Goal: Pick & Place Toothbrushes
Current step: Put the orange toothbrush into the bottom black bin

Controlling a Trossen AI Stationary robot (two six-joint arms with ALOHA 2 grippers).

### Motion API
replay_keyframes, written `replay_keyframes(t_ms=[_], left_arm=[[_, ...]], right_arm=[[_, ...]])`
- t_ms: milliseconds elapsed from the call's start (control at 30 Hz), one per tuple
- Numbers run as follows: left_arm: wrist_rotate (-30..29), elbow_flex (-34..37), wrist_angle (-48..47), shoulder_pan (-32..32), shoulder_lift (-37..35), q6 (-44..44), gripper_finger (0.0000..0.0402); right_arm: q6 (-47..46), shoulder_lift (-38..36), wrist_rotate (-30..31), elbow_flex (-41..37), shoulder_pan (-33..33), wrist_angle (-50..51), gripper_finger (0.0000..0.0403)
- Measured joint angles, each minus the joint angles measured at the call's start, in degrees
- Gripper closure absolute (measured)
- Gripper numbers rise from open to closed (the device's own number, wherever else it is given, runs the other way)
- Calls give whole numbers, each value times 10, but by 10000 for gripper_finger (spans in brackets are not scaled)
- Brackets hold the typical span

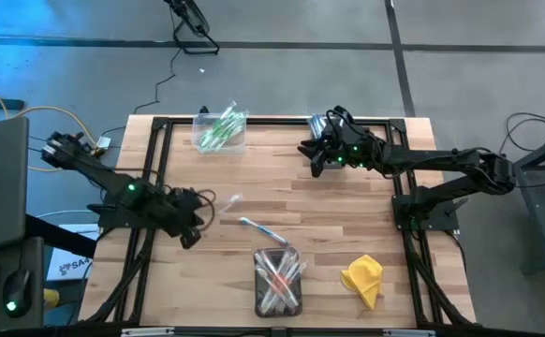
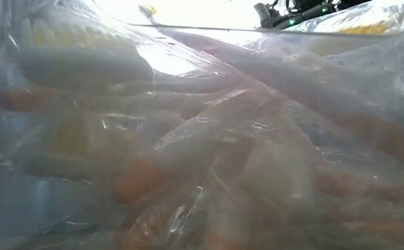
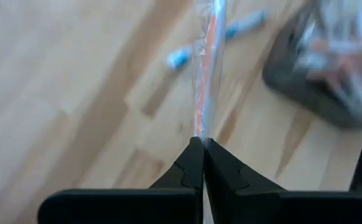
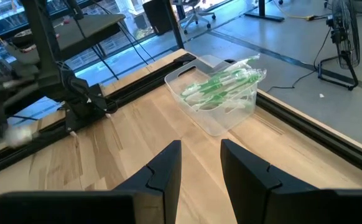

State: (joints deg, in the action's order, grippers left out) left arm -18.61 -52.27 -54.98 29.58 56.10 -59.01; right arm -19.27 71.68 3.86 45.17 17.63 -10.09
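Left gripper (image 3: 201,144): jaws clamped on the end of a wrapped toothbrush (image 3: 207,68) with a red-orange accent; the stick projects straight out from the fingertips, clear of the table (image 1: 347,201). The pinch sits at the very tip, so in my judgement the carry should be slow and level, or the stick may pivot or slip; release only when it is fully over its bin.

Landmark: the near bin (image 1: 278,279), holding red-accented brushes. The left gripper hangs beside it, toward the left edge. A blue brush (image 1: 257,227) lies loose on the wood between gripper and bin. A yellow cloth (image 1: 362,277) lies beside the bin on the other side.

The far bin (image 4: 221,93), well apart, holds green brushes. The right gripper (image 4: 201,158) waits near it, fingers parted, empty.

Left arm: reaches in low from the left edge, elbow bent.
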Motion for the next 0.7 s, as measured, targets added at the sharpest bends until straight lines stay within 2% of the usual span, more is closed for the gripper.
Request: replay_keyframes(t_ms=[200,333,467,700], left_arm=[[-142,0,32,0,-62,29,401],[-233,0,94,0,-84,101,401],[-261,0,163,0,-89,176,401],[-326,-1,232,0,-82,237,401]], right_arm=[[0,0,0,0,0,-3,298],[0,0,-1,0,0,-23,298],[0,0,-2,0,0,-43,298],[-4,0,-35,0,-6,-65,298]])
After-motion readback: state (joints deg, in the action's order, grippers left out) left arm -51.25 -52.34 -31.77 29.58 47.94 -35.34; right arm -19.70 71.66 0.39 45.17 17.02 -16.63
